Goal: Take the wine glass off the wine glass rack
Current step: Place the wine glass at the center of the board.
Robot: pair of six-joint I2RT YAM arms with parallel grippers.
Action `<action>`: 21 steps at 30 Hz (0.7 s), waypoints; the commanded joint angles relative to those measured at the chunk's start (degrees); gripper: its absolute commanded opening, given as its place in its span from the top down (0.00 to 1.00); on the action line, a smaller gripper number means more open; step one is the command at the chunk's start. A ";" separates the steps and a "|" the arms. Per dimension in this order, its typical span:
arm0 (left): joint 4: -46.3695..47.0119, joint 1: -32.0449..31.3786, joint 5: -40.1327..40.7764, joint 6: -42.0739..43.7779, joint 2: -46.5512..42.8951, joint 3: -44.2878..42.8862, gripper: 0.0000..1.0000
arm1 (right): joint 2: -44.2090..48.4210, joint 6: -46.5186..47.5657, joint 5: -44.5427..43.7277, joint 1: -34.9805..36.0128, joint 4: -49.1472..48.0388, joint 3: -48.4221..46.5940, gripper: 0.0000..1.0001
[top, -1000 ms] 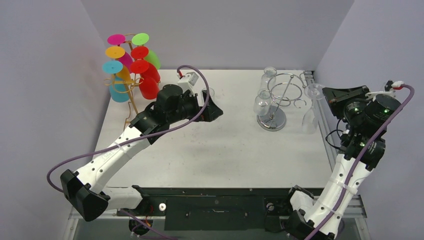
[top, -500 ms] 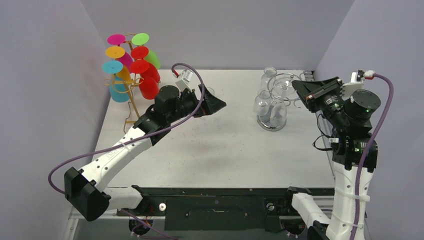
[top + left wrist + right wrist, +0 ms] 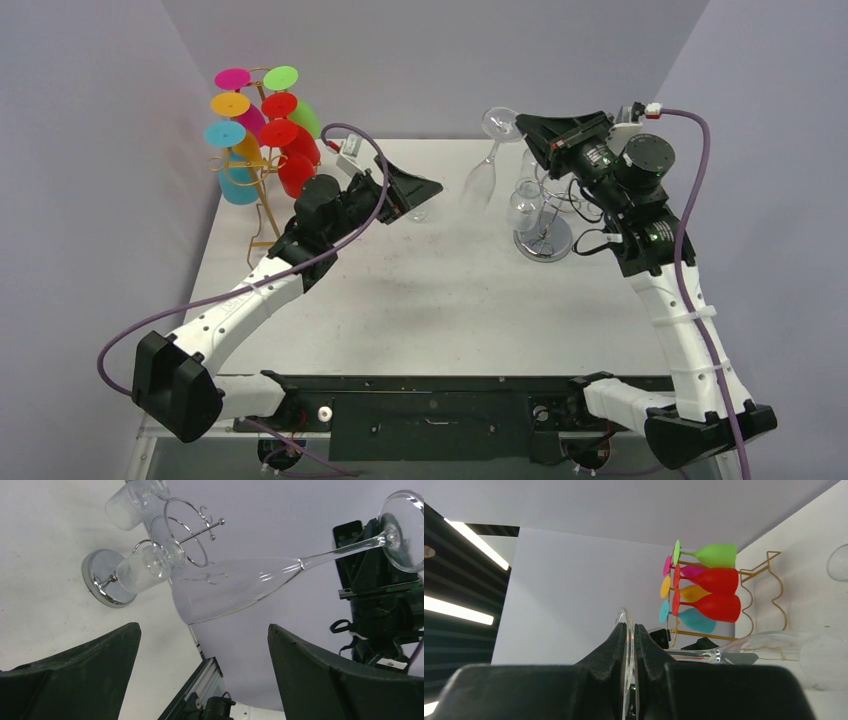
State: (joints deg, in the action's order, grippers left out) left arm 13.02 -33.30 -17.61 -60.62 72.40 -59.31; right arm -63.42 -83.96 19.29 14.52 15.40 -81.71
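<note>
Grips the wine glass (image 3: 479, 182) by its flat round foot with the right claw (image 3: 524, 128). From that wrist, shows the right claw (image 3: 629, 630) clenched on the thin disc, seen edge-on, with the stem and bowl running off to one side. Holds the glass in the air, lifted off the chrome rack (image 3: 545, 242) and touching none of its rings. Carries it tilted, with the foot high at the claw and the bowl slanting down and away toward the other arm.

Reaches the left claw (image 3: 418, 190) toward that bowl, fingers spread wide and released, nothing between them. From the left wrist, frames the wine glass (image 3: 235, 587) beyond the claw (image 3: 204, 626), apart from both fingers. Bowl rim nearest, foot farthest, pinched in the black fingers of the other arm.

Just below and behind the right claw, the rack on the pale surface (image 3: 450, 300), round base down, two clear glasses (image 3: 521, 208) hung bowl-down on its rings.

Behind the left claw, near the arm's wrist, a gold wire stand (image 3: 262, 195) loaded with coloured glasses (image 3: 296, 150), feet up: pink, green, yellow, red and blue.
</note>
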 commanded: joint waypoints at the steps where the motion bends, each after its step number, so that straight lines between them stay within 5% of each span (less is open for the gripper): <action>1: 11.26 2.25 -2.72 -6.00 0.73 0.57 0.04 | -1.89 -7.72 -3.25 2.54 -13.52 -1.91 1.00; 16: 21.04 5.79 -6.09 -12.86 4.56 0.68 0.00 | -7.36 -15.41 -3.47 6.08 -24.30 -3.23 1.00; 21: 26.90 6.96 -7.73 -16.67 6.06 0.98 0.10 | -8.46 -16.46 -3.58 7.49 -26.01 -3.32 1.00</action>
State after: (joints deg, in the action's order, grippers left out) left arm 31.11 -27.44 -22.72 -74.00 77.71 -57.45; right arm -71.59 -98.30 16.71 20.86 -3.62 -82.30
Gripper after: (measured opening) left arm 0.921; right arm 0.040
